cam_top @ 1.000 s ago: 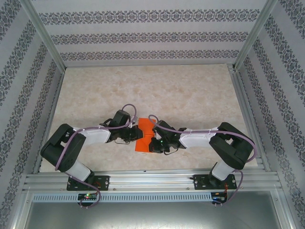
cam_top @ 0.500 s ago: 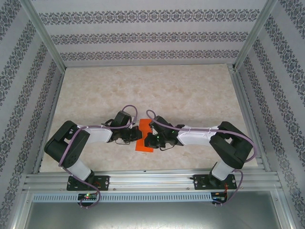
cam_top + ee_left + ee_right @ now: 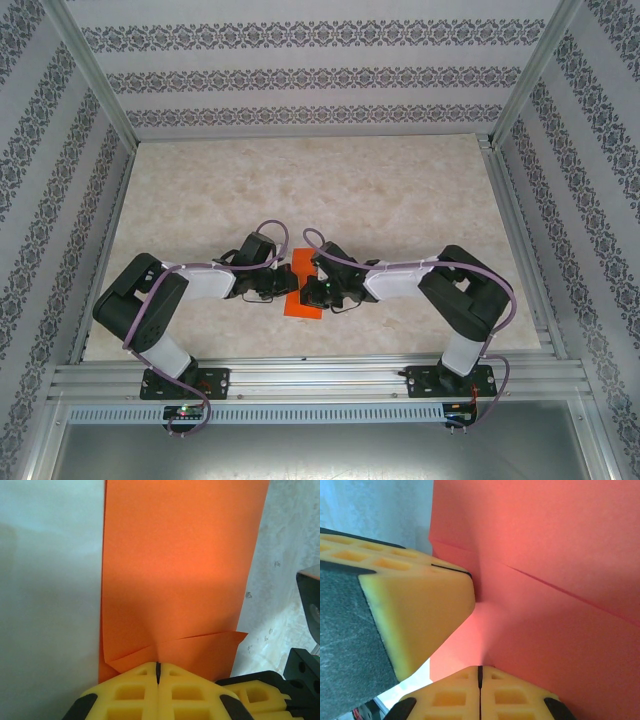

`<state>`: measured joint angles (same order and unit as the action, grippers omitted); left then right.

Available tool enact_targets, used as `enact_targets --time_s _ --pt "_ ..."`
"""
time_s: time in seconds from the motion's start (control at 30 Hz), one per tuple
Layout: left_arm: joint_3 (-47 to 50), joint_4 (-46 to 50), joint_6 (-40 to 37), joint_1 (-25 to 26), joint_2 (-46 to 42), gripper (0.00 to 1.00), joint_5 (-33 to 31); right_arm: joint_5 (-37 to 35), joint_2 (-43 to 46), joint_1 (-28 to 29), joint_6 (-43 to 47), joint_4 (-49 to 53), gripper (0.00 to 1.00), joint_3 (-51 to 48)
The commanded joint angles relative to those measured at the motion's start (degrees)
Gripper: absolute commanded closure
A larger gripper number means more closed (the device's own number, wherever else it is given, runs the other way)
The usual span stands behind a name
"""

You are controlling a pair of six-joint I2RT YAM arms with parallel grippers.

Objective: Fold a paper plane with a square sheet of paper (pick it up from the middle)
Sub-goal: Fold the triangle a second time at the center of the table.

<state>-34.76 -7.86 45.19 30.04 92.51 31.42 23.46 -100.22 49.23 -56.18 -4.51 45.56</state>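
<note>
– Orange-red paper point(image 3: 300, 304), where does it lie?
– On the marbled table point(image 3: 330, 180), toward its near edge, right between the two grippers. From above, the arms cover part of it.
– And the left gripper point(image 3: 286, 289)?
– Clenched. In its wrist view the yellow fingertips point(image 3: 135, 685) meet with no gap and pinch the paper partway along its length. Small creases fan out from that spot, and the edge of a folded flap runs across just above it.
– The right gripper point(image 3: 309, 290)?
– Closed tight on the paper as well. In its own view the sheet dimples where the tips point(image 3: 450, 700) come together, and a straight crease slants across the sheet beyond them.
– How do the two stand to each other?
– Just beside each other. One yellow finger of the left gripper shows in the right wrist view, pressed against the paper.
</note>
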Motion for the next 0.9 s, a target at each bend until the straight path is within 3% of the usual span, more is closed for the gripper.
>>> enact_targets --time_s 0.0,0.4,0.67,0.87 --pt "1.9 4.6 -0.98 0.46 0.48 0.94 -4.0 0.63 3.42 -0.68 -0.18 -0.28 0.94 -0.27" --pt "2.03 4.99 -0.59 0.46 0.31 0.95 -4.8 1.86 -2.86 -0.98 -0.11 -0.21 0.93 -2.45" --pt "1.94 6.33 -1.42 0.46 0.24 0.96 -5.5 -0.92 5.54 0.37 -0.16 3.07 0.92 -3.13" --pt "1.88 5.98 -1.11 0.46 0.42 0.96 -5.31 0.52 4.34 0.82 -2.52 -2.19 0.93 -8.29"
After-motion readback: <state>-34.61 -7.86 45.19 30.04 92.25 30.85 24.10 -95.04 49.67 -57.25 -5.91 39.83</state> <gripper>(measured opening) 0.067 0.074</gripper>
